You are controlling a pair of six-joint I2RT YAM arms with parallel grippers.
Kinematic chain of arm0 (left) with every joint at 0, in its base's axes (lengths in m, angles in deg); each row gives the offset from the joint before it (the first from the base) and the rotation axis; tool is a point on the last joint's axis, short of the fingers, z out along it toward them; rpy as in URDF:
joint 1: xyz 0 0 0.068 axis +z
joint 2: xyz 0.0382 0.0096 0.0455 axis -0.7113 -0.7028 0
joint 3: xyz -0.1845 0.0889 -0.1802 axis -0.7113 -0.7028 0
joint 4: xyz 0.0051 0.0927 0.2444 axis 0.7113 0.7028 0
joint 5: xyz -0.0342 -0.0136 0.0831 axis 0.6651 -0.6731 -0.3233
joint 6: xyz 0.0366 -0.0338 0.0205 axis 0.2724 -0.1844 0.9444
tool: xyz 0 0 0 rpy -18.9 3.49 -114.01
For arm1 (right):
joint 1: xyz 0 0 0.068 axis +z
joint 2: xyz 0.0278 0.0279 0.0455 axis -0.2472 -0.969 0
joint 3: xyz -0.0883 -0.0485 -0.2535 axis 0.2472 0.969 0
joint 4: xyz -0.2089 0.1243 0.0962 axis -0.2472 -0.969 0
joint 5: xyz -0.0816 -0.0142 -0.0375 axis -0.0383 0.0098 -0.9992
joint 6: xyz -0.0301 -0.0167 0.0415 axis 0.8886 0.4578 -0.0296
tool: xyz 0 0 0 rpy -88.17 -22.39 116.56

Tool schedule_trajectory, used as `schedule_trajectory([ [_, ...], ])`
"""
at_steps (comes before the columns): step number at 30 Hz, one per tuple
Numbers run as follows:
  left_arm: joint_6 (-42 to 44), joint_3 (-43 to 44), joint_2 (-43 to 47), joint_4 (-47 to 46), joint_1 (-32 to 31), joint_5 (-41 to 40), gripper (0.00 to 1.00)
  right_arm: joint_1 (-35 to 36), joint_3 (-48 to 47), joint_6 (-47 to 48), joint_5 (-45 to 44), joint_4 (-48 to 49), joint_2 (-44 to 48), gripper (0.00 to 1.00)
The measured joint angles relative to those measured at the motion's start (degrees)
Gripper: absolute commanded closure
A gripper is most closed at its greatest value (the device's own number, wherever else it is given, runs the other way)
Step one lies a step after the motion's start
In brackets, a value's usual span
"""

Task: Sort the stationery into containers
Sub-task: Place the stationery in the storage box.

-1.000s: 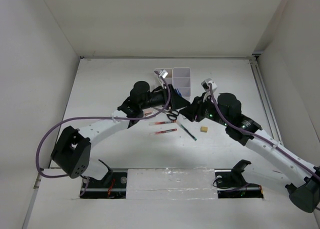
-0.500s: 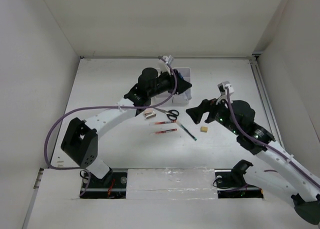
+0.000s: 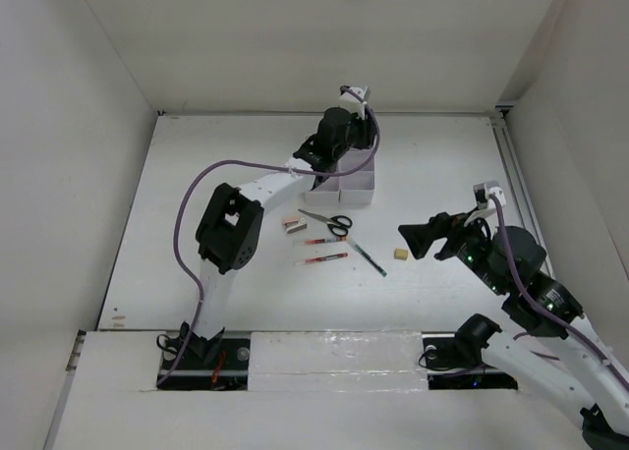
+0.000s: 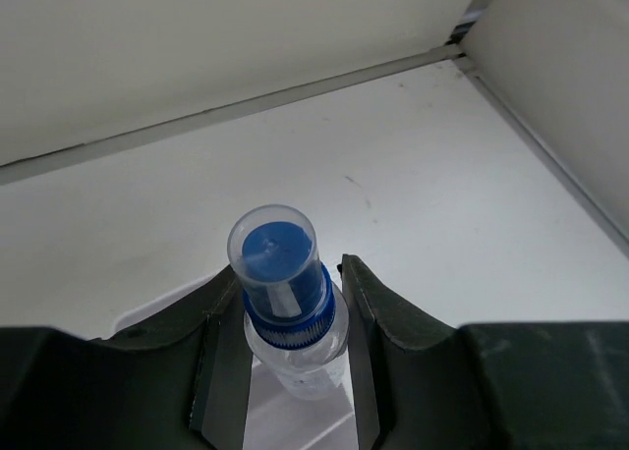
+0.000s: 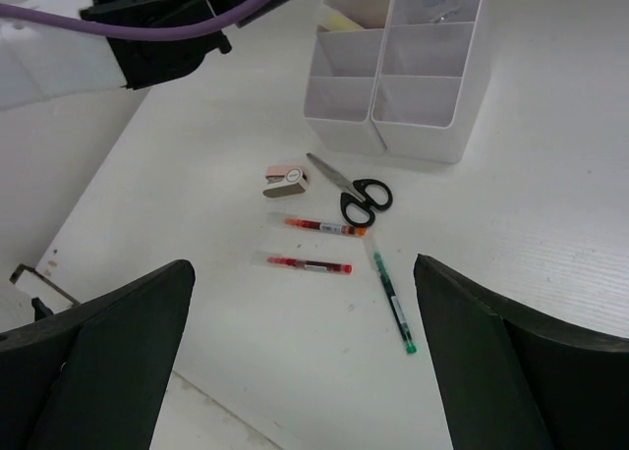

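Note:
My left gripper (image 4: 290, 273) is shut on a clear bottle with a blue cap (image 4: 283, 263), held upright over a far compartment of the white containers (image 3: 352, 182). From above, the left gripper (image 3: 346, 153) hangs over the block's back end. On the table lie black-handled scissors (image 5: 352, 192), two red pens (image 5: 325, 226) (image 5: 310, 265), a green pen (image 5: 393, 300), a pink stapler (image 5: 286, 181) and a yellow eraser (image 3: 401, 254). My right gripper (image 5: 305, 362) stands wide open, raised above the pens and holding nothing. A yellow item (image 5: 346, 18) sits in one compartment.
White walls close in the table at the back and both sides (image 3: 521, 165). The left arm (image 3: 260, 190) stretches diagonally across the table's left half toward the containers.
The left arm swung away from the scissors to over the containers' far end, carrying the bottle. The right gripper opened wide and drew back to the right.

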Motion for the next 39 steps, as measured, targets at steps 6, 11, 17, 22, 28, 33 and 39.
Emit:
schedule_trajectory([
  [6,0.72,4.48,-5.16,0.85,1.68,-1.79,1.0,0.0,0.0,0.07,-0.15,-1.86,0.81,0.0],
  [11,0.87,5.42,-5.62,0.72,2.64,-2.69,1.0,-0.02,0.0,0.61,-0.07,-2.03,0.42,0.0],
  [17,1.16,5.42,-6.12,0.33,2.62,-2.89,1.0,0.0,0.0,1.09,0.44,-2.05,-0.17,0.0],
  [22,1.31,4.35,-6.34,-0.52,2.6,-2.91,0.72,-0.02,0.0,1.29,0.55,-2.03,-0.2,0.0],
  [28,1.55,-0.17,-6.21,-3.26,2.6,-2.91,0.28,-0.02,0.0,1.31,0.94,-2.03,-0.22,0.0],
  [33,1.14,-4.66,-3.13,-5.66,2.6,-2.54,0.12,-0.02,0.04,1.31,1.33,-1.95,-1.05,0.0],
  [39,0.07,-10.03,5.09,-5.7,2.38,-2.21,0.0,0.0,0.96,1.68,3.13,-0.63,-3.21,0.0],
])
